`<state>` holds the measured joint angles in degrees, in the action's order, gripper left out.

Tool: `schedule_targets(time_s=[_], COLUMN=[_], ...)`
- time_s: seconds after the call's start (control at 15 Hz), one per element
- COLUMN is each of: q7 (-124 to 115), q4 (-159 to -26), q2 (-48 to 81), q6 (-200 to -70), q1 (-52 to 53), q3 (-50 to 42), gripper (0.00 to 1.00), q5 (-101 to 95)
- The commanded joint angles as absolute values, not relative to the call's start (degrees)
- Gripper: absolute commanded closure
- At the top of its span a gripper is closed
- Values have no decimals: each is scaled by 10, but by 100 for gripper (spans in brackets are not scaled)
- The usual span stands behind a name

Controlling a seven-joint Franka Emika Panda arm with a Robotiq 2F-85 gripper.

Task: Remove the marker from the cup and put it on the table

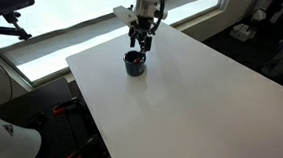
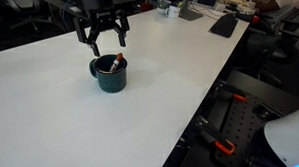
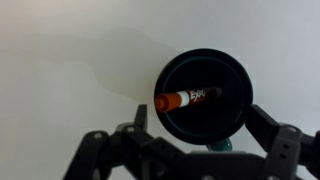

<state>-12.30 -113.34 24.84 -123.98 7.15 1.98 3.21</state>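
Note:
The dark cup (image 1: 134,63) stands on the white table (image 1: 183,96) toward its far side. It shows in both exterior views (image 2: 112,75) and from above in the wrist view (image 3: 206,96). The reddish marker (image 3: 186,98) leans inside the cup, its orange end resting on the rim; its tip pokes out in an exterior view (image 2: 114,63). My gripper (image 1: 142,37) hangs open directly above the cup, fingers spread to either side, a little above the rim (image 2: 101,34). In the wrist view my gripper (image 3: 196,140) holds nothing.
A window sill runs behind the table (image 1: 79,38). Keyboards and desk items lie at the table's far end (image 2: 224,24). Beside the table edge is my dark mounting stand with red-handled clamps (image 2: 222,146).

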Motion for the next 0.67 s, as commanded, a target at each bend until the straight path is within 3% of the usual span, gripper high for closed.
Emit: schedule_targets(time_s=[0.0, 0.6], q7=[-85, 155], q4=[-1096, -1019], q2=[271, 334], q6=[-1212, -1116], q1=[64, 13], q3=[23, 43], gripper=[0, 0], q5=[20, 18])
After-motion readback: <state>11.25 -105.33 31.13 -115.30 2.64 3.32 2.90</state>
